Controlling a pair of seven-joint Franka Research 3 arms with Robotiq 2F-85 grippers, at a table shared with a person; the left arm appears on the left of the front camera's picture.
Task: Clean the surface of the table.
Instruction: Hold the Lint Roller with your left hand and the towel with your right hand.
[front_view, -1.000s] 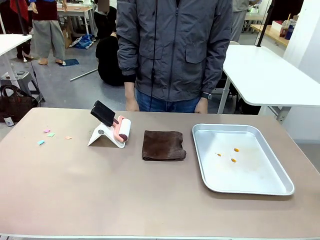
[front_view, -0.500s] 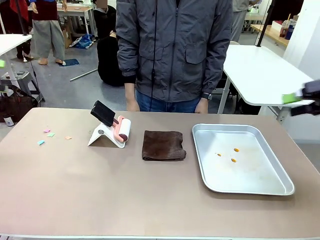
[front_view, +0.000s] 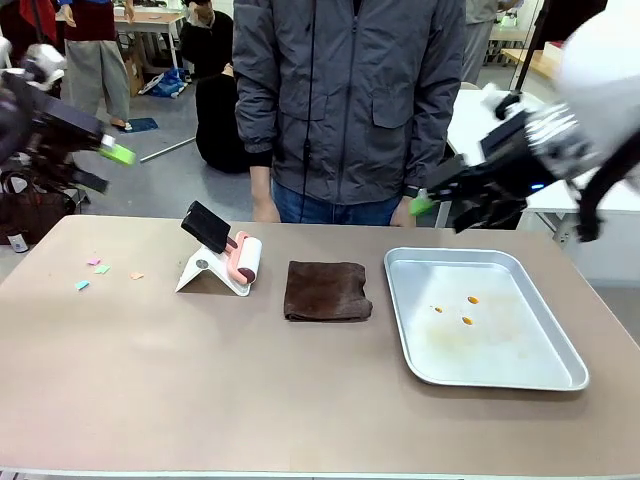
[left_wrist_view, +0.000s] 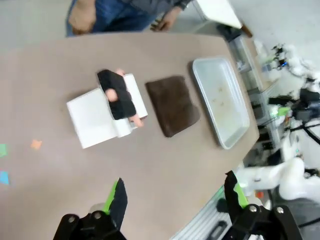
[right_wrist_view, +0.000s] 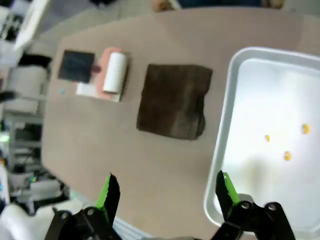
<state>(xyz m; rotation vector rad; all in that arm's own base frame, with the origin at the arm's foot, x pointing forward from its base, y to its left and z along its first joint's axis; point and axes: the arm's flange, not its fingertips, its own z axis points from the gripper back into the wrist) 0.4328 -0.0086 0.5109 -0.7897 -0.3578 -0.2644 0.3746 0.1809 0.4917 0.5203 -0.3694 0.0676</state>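
Observation:
The table (front_view: 250, 390) has a beige-brown top. At its far left lie a few coloured paper scraps (front_view: 96, 270). A pink lint roller with a black handle (front_view: 228, 254) rests on a white stand, and a brown cloth (front_view: 328, 290) lies folded beside it. My left gripper (front_view: 105, 168) hangs open above the table's far left corner, nothing between its fingers (left_wrist_view: 118, 200). My right gripper (front_view: 445, 207) hovers open above the near left corner of the silver tray (front_view: 400, 300). In the right wrist view the right gripper (right_wrist_view: 166, 192) looks down on the cloth (right_wrist_view: 175, 100) and tray (right_wrist_view: 225, 125).
The tray holds three small orange crumbs (front_view: 467, 320). A person in a grey jacket (front_view: 345, 100) stands at the far edge, hands (front_view: 264, 210) at the table's rim. A white-topped table (front_view: 530, 150) stands at the back right. The near half of the table is bare but for part of the tray.
Both arms have swung into the front view from the sides: the left high at far left, the right leftward to above the tray's near left corner. Nothing on the table moved.

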